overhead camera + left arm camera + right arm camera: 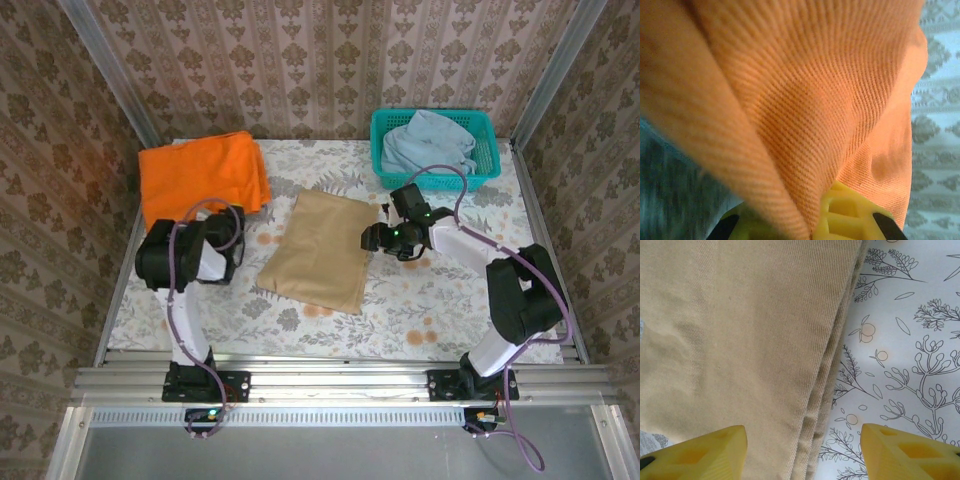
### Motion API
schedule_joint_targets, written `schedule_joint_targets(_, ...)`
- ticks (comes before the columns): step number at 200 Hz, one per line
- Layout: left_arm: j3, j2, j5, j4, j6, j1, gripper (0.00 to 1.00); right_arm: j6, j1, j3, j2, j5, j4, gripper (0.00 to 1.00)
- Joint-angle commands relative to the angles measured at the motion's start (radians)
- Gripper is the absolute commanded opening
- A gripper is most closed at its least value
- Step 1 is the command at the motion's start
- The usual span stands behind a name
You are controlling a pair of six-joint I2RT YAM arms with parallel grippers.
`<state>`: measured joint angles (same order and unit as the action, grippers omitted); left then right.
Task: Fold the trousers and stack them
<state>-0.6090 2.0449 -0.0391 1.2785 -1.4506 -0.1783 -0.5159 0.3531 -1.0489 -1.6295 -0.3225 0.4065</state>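
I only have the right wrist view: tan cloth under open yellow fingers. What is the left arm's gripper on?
Observer: The left gripper is shut on the orange garment, at its near edge.
Operator: Is that garment touching the tan cloth?
Observer: No. The trousers lie folded mid-way across the table, apart from it.
Operator: Anything else out there?
Observer: A pale blue garment sits in a teal basket at the far right corner.

arms [205,262]: black, white links | cables [180,320]: purple | claw fingers [910,455]: yellow
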Motion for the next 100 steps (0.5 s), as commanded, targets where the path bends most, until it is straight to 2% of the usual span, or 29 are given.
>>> schedule_joint_targets(1, 0.117, 0.055, -0.028, 0.018, -0.080, -0.124, 0.00, 0.011, -0.005, 0.011, 0.052, 0.012, 0.001, 0.63)
schedule_joint_targets(23, 0.182, 0.026, -0.085, 0.019, -0.075, -0.200, 0.00, 0.011, -0.004, -0.005, 0.056, 0.033, 0.013, 0.63)
schedule_joint_targets(51, 0.216, -0.049, -0.091, 0.013, -0.042, -0.215, 0.00, 0.011, 0.008, -0.067, 0.024, 0.058, 0.029, 0.63)
schedule_joint_targets(58, 0.217, -0.062, -0.081, 0.010, -0.037, -0.216, 0.16, 0.017, 0.016, -0.095, 0.008, 0.074, 0.044, 0.63)
schedule_joint_targets(67, 0.222, -0.070, -0.075, 0.006, -0.045, -0.218, 0.45, 0.033, 0.030, -0.138, -0.021, 0.104, 0.058, 0.64)
schedule_joint_targets(74, 0.229, -0.071, -0.076, 0.010, -0.054, -0.217, 0.63, 0.049, 0.039, -0.182, -0.054, 0.129, 0.075, 0.64)
schedule_joint_targets(83, 0.244, -0.076, -0.071, 0.010, -0.059, -0.208, 0.96, 0.068, 0.046, -0.253, -0.104, 0.161, 0.108, 0.63)
schedule_joint_targets(87, 0.250, -0.080, -0.062, 0.013, -0.061, -0.200, 1.00, 0.078, 0.046, -0.284, -0.132, 0.174, 0.122, 0.63)
schedule_joint_targets(100, 0.271, -0.119, -0.015, 0.010, -0.037, -0.172, 1.00, 0.106, 0.048, -0.383, -0.212, 0.228, 0.181, 0.63)
